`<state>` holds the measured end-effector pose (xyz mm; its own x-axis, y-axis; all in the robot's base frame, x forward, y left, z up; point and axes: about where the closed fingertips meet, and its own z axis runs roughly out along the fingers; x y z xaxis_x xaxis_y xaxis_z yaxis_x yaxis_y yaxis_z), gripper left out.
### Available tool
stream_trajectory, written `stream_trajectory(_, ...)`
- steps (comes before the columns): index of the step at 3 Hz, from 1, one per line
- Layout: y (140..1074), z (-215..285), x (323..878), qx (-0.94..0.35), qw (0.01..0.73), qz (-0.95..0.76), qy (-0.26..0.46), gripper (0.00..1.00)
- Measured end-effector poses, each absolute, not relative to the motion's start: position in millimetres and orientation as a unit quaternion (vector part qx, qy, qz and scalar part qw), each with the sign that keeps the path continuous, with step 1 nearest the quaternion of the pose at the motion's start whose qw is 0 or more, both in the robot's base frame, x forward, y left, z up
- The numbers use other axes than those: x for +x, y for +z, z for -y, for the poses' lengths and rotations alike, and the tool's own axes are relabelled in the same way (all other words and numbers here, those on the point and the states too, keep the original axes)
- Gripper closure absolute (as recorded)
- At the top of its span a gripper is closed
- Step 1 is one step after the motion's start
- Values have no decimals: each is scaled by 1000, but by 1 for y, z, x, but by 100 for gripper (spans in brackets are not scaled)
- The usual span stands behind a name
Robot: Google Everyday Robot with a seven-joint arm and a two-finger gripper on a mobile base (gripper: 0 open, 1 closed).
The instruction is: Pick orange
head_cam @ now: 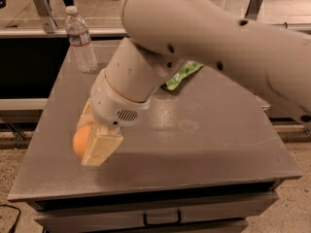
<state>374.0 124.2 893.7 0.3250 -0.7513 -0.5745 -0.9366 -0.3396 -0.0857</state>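
Observation:
The orange [79, 141] is a round bright orange fruit at the front left of the grey table [209, 144]. My gripper [87, 144] is shut on it: a cream finger [102, 147] covers its right side and the other finger sits behind it. The orange looks held just above the table top. My large white arm reaches in from the upper right and hides much of the table's middle.
A clear plastic water bottle [80, 41] stands at the table's back left. A green snack bag [182, 74] lies at the back, partly hidden by my arm. The table has a drawer with a handle [160, 219] at the front. Rails run behind the table.

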Motion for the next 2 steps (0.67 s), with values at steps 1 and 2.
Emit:
stream_trajectory(1, 945, -101, 388, -783, 217, -535, 234, 100)
stream_trajectory(2, 945, -101, 388, -783, 217, -535, 234, 100)
